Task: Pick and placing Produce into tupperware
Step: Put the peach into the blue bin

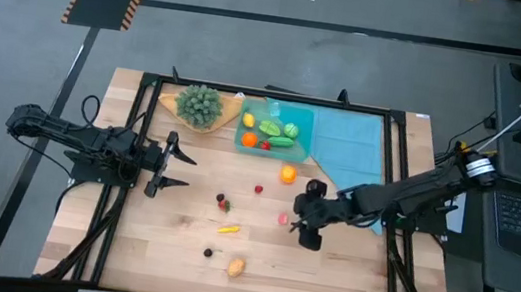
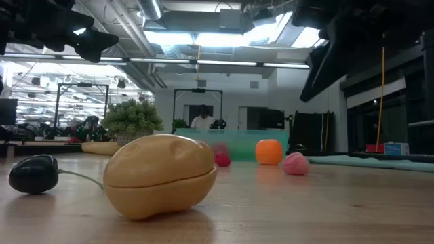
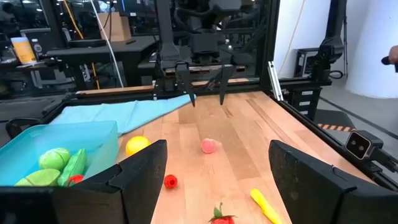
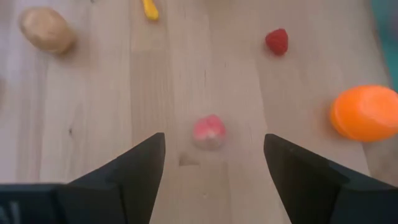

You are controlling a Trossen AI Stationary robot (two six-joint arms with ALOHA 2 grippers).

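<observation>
tupperware [image 3: 59,134] cut off at edge, orange fruit [image 4: 367,113] cropped — blurred

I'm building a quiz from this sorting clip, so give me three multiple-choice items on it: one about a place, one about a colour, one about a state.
1. The right gripper hangs over:
A the pink piece
B the tupperware
C the plant

2. The fruit nearest the teal cloth is:
A black
B orange
C purple

3. The left gripper is:
A shut on a banana
B inside the tupperware
C open, holding nothing

Answers: 1 A, its wrist view frames the pink piece between open fingers. 2 B, orange beside the cloth's edge. 3 C, fingers spread over bare wood.
</observation>
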